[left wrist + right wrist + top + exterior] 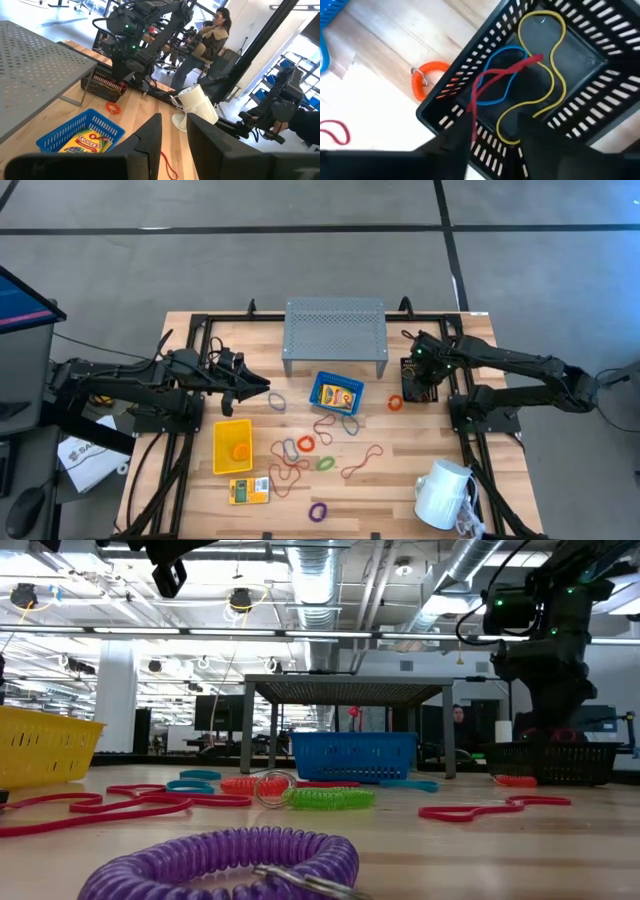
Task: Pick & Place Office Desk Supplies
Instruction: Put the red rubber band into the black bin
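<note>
My right gripper [495, 135] points down, open, over the black mesh bin [420, 375] at the table's right. A yellow loop [547, 85], a blue loop [500, 75] and a red loop [505, 72] lie in that bin. An orange coil loop [425, 75] lies on the wood beside it. My left gripper [264, 388] hovers level and open at the left, holding nothing. The blue bin [316, 392] holds a yellow packet [340, 395]. The yellow bin [220, 450] sits left of centre. Another packet [249, 490] and several loops [300, 455] lie on the table. My right gripper is open above the black bin. The red loop's upper end [471, 127] rises out of the bin right beside one finger [452, 147]. Whether it touches that finger I cannot tell.
A grey perforated riser [335, 330] stands at the far middle. A white mug [443, 492] sits at the near right. A purple coil [318, 511] lies near the front edge. A seated person [210, 40] shows beyond the table in the left wrist view.
</note>
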